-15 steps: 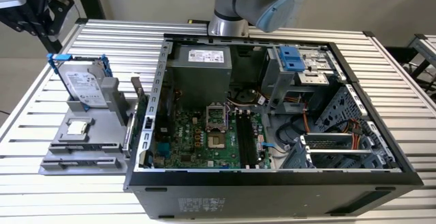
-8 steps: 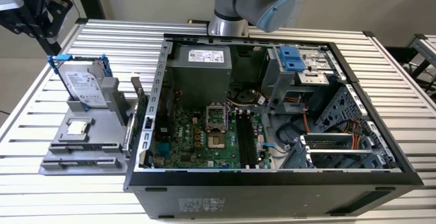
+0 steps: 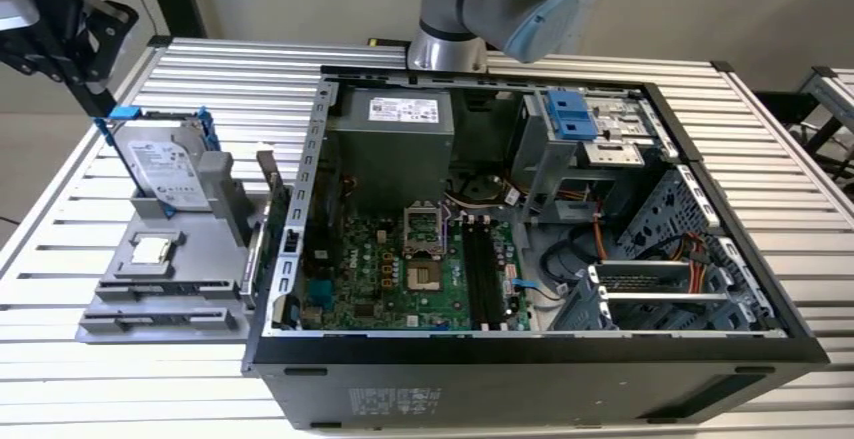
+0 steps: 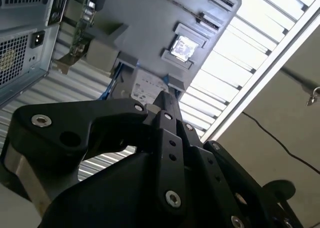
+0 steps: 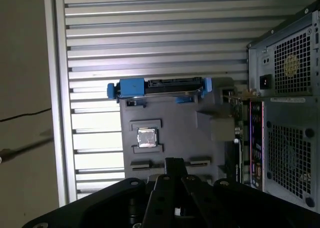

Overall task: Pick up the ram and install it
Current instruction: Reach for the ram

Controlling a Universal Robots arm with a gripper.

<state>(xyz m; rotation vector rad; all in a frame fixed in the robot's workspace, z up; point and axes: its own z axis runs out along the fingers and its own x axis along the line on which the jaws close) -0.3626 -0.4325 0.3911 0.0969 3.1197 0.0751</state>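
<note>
In the exterior view the claw point(image 3: 94, 94) hangs over the far corner of the slatted table point(image 3: 214, 69), on the exterior view's left. Its tip is just beside the blue-framed hard drive point(image 3: 160, 169), which stands on the grey holder point(image 3: 134, 321). The ram point(image 3: 275, 194) appears to be the thin dark board standing on edge in a long, low slot at the front of the holder, which stands close against the open computer case point(image 3: 534, 369). It is well apart from the claw, with the hard drive between them. Bare slats surround the holder's other sides.

In the second wrist view the claw point(image 4: 166, 101) has its fingers pressed together, pinching nothing, above the holder point(image 4: 145, 18) and the square processor chip point(image 4: 184, 47).

In the first wrist view the closed tip point(image 5: 174, 164) sits over the holder's edge. The chip point(image 5: 147, 138) lies between the tip and the hard drive point(image 5: 160, 86).
</note>
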